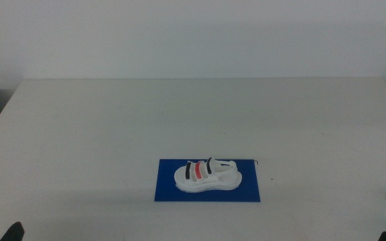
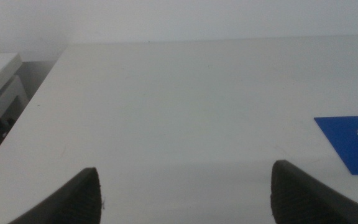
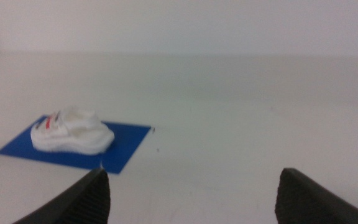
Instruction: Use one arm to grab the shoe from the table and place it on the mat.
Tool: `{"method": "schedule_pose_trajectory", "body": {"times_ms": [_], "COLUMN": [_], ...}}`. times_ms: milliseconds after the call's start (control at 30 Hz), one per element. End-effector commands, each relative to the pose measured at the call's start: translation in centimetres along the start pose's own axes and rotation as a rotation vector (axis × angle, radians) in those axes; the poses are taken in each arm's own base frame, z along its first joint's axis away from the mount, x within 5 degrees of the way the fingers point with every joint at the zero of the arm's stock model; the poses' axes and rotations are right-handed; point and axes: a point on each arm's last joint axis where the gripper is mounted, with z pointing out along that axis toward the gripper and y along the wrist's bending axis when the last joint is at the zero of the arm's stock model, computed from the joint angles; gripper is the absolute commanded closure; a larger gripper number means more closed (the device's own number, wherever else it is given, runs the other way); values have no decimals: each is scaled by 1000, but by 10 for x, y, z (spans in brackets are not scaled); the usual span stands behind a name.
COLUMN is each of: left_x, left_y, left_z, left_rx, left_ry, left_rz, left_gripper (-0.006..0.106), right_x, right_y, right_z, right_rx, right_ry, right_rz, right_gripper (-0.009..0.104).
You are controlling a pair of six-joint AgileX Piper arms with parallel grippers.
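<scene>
White shoe (image 1: 207,176): sits on the mat (image 1: 168,192), sole down, roughly centred, long axis along the mat's long side; you see black and red straps across the top.
Mat: dark blue, flat on the table (image 1: 112,120), towards the near edge, a little right of centre.
Task state: looks done to me, shoe fully inside the mat edges, nothing hanging over.
Left gripper (image 2: 185,196): parked above the table at the near-left corner, jaws wide apart, nothing between them; mat corner visible well off to one side.
Right gripper (image 3: 194,196): moving near-right, jaws spread wide, empty; shoe and mat well ahead of it, apart.
Handling: you can expect it light, thick foam-like sole fairly stiff, straps soft and floppy; not fragile.
Grip spot: if you re-grab, pinch across the sole's sides at mid-length, not the straps, they would likely give and let it swing.
Risk: smooth sole sides may slip in a shallow pinch.
</scene>
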Motion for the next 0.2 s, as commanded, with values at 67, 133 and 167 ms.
{"method": "schedule_pose_trajectory", "body": {"times_ms": [67, 133, 167], "left_x": [-6, -6, -6], "left_y": [0, 0, 0], "left_z": [-1, -1, -1], "left_rx": [0, 0, 0], "left_ry": [-86, -86, -86], "left_rz": [-11, -11, -11], "left_gripper": [7, 7, 7], "right_x": [-1, -1, -1], "right_y": [-1, -1, -1], "right_z": [-1, -1, -1], "right_rx": [5, 6, 5], "right_ry": [-64, -61, -65], "right_rz": [-7, -9, -9], "right_gripper": [20, 20, 20]}}
